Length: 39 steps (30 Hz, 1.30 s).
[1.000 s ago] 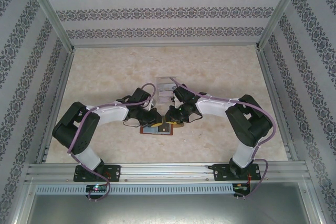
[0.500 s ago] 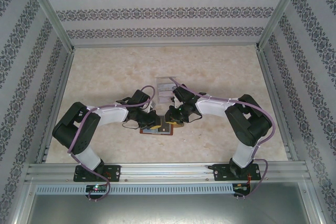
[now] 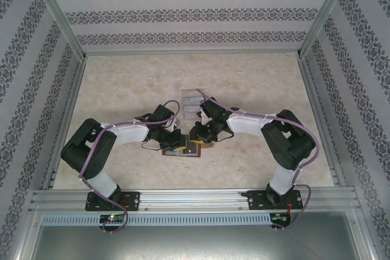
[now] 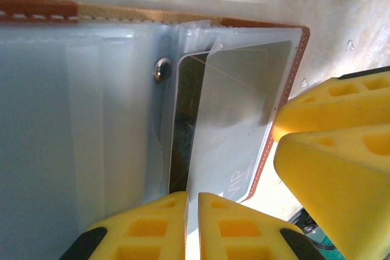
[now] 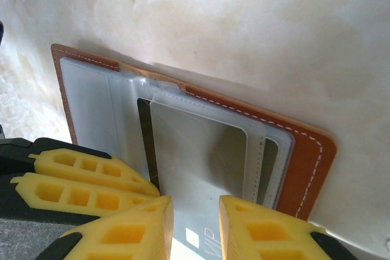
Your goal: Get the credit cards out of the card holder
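Holder: brown leather folding wallet (image 5: 314, 150), found open on desk (image 5: 274, 22).
Cards: pale plastic card (image 5: 201, 168), dark card (image 4: 183, 120), seen pocketed.
Left gripper (image 4: 193, 202): jaws closed to a slit.
Right gripper (image 5: 196, 208): jaws parted over pale card.
Risk: wallet could be dragged if sleeve clung.

Left arm (image 3: 91, 150) and right arm (image 3: 289, 144): same build. Black rounded joint housings, with a white shell on each forearm link. A lilac cable (image 3: 125, 125) runs along the outside of each arm. Flat black base plates (image 3: 113, 200).
Left claw (image 4: 186, 223), right claw (image 5: 195, 229): yellow moulded fingers (image 5: 137, 229) with rows of rectangular pockets, on black carriers behind.
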Available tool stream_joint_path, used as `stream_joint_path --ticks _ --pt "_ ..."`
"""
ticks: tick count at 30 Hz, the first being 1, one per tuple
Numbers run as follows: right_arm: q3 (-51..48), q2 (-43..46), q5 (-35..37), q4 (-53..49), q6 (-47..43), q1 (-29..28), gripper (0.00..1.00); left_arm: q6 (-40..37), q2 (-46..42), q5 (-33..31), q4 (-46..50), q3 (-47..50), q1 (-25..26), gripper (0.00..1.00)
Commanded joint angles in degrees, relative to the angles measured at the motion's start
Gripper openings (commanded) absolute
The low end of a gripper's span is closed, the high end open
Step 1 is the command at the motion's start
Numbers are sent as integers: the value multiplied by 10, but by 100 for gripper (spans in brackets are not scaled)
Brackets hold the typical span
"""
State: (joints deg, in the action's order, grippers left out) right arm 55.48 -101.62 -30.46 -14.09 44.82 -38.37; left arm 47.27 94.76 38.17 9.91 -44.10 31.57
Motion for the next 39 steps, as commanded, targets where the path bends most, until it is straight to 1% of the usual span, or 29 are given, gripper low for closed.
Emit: stream_joint_path --ticks 1,11,19,26,30,35,39 --pt "1 -14 -3 -5 3 -6 28 -20 -10 -22 46 -8 11 13" --pt "5 -10 26 -46 -12 -4 30 -51 -13 -59 105 -30 11 13" --pt "10 -13 28 -53 -16 -2 30 -55 -28 -68 116 -41 10 14" --pt "14 -14 23 -52 -17 -3 30 -47 -42 -79 97 -51 9 20" --pt "15 -15 19 -52 -18 -3 30 -48 -26 -78 95 -65 7 23" --pt "17 -15 16 -55 -19 -3 30 -56 -18 -102 110 -71 4 28" --pt "18 -15 15 -55 -20 -3 30 -56 -13 -104 110 -68 2 32"
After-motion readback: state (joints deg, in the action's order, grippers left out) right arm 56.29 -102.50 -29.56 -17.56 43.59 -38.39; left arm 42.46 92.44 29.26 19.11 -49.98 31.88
